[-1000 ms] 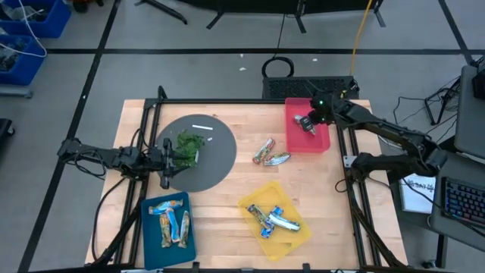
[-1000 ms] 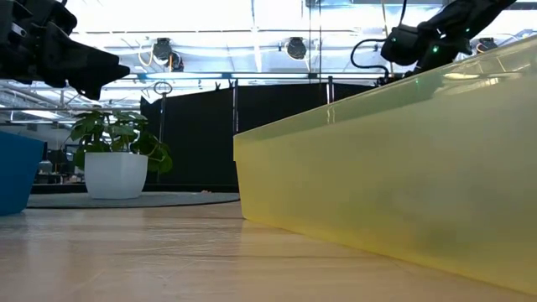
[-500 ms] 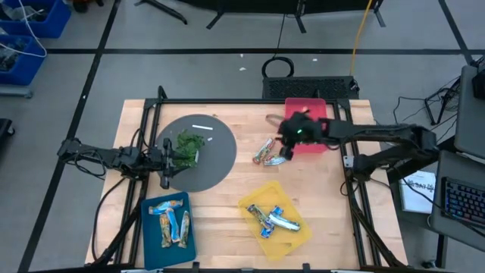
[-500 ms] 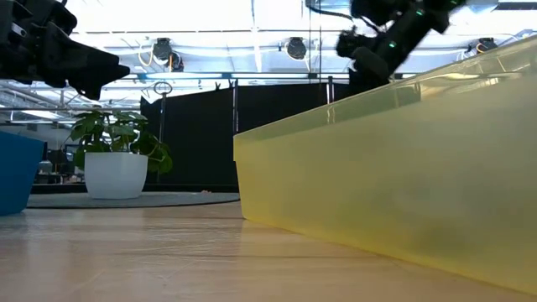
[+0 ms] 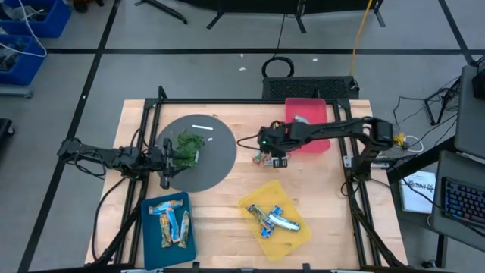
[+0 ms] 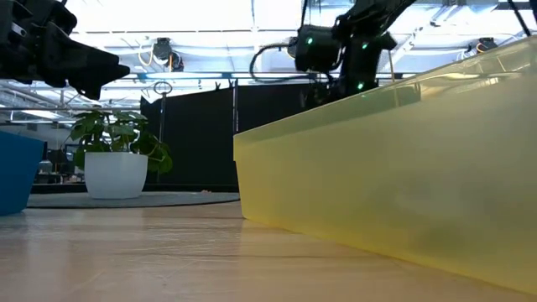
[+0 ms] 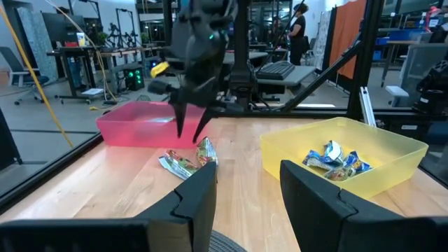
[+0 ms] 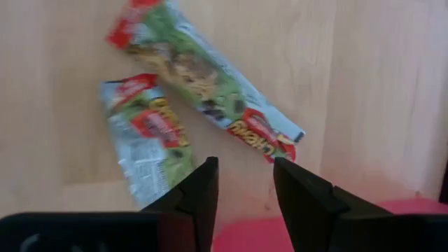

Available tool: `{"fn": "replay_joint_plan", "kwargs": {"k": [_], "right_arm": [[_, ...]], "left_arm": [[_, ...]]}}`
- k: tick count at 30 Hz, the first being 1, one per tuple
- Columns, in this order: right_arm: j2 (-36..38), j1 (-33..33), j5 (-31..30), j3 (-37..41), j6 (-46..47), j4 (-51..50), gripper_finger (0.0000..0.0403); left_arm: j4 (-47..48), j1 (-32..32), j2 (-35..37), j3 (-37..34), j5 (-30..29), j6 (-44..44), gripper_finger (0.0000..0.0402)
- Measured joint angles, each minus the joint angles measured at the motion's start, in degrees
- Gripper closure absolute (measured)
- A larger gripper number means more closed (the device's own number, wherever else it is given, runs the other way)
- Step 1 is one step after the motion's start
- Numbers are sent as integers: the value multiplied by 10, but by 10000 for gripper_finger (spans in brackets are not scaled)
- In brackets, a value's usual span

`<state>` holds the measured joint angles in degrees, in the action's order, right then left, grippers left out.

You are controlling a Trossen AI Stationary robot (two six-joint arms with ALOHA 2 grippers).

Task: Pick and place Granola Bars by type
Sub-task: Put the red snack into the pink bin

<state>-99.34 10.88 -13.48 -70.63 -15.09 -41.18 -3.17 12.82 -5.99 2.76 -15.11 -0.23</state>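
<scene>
Two loose Granola Bars in green and red wrappers lie flat on the wood near the table's middle: one [image 8: 203,84] longer, one [image 8: 150,136] beside it, both also in the left wrist view [image 7: 185,162]. My right gripper [image 8: 245,189] hangs open just above them [image 5: 274,157], pointing steeply down, touching nothing. More bars lie in the yellow bin [image 5: 297,235] and the blue bin [image 5: 148,227]. My left gripper [image 7: 248,192] waits open and level at the table's left [image 5: 167,163].
A red bin [image 5: 318,140] stands at the far right, just behind the right arm. A grey round plate [image 5: 216,163] on the left carries a green leafy clump [image 5: 188,144] and a small white stick [image 5: 201,127]. In the low view the yellow bin's wall [image 6: 386,193] hides the table's middle.
My right gripper has swung from over the red bin toward the table's left and a little nearer, sinking and rolling its wrist, and now hangs over the two loose bars. The bars have not moved.
</scene>
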Motion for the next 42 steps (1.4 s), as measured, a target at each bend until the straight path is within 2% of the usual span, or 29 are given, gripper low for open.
{"fn": "replay_joint_plan", "kwargs": {"k": [13,20,26,30,36,42], "right_arm": [[-53,32,1,-13,4,15,238],[-56,52,31,-13,-5,43,238],[-56,64,34,-12,-2,41,240],[-57,64,62,-12,7,41,240],[-94,63,63,-12,7,47,241],[-100,63,61,-13,7,54,267]], "left_arm": [[0,0,0,0,0,0,238],[0,0,0,0,0,0,238],[0,0,0,0,0,0,238],[0,0,0,0,0,0,238],[0,0,0,0,0,0,238],[0,0,0,0,0,0,238]]}}
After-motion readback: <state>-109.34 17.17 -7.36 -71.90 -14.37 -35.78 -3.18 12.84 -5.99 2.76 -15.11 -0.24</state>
